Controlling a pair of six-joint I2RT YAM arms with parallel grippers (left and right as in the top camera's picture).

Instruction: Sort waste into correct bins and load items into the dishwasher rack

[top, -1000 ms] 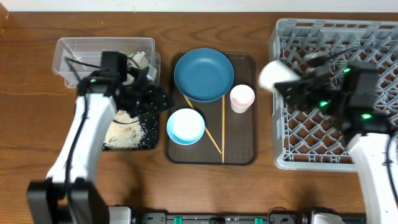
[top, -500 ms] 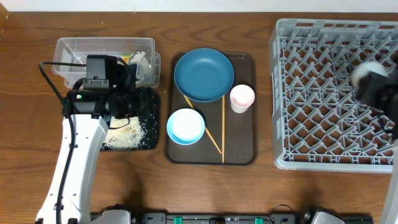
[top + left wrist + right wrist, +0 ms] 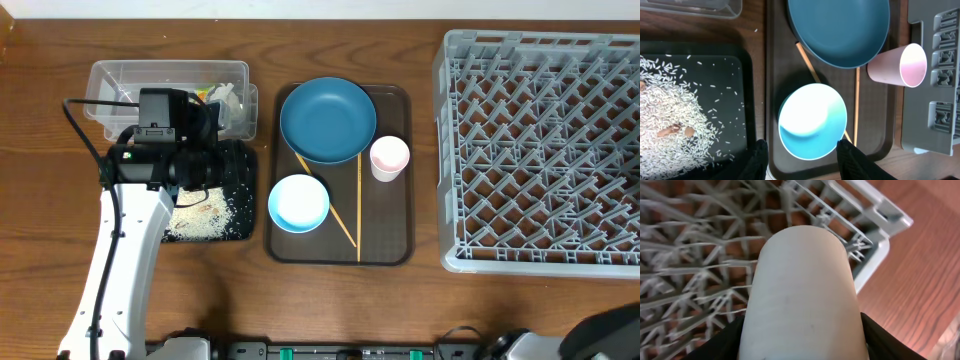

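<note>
**Right wrist: 1 cup gripped over the rack's corner**

Right wrist shows the right claw (image 3: 802, 342) clamped on a pale cup (image 3: 802, 280). Its dark fingers press either flank, and the cup points straight ahead of the claw. Beneath and beyond lies the grey dishwasher rack (image 3: 700, 245). The rack's corner is just ahead to the right, with bare tabletop (image 3: 912, 295) past it. I'd guess the cup is carried sideways so it can be tipped down among the pegs, though I can't tell which end is the mouth.

The left claw (image 3: 806, 159) hangs open and holds nothing. Its 2 fingers are spread only partway, narrower than the white bowl (image 3: 811, 121) just ahead and below. Further ahead sit the dark blue dish (image 3: 840, 30) and a second cup (image 3: 900, 65). The 2 chopsticks (image 3: 856, 107) lie there too, 1 passing under the bowl, all on the brown serving tray (image 3: 772, 90). Off to the claw's left, rice scraps (image 3: 670, 125) lie in the black tray (image 3: 740, 65).
</note>
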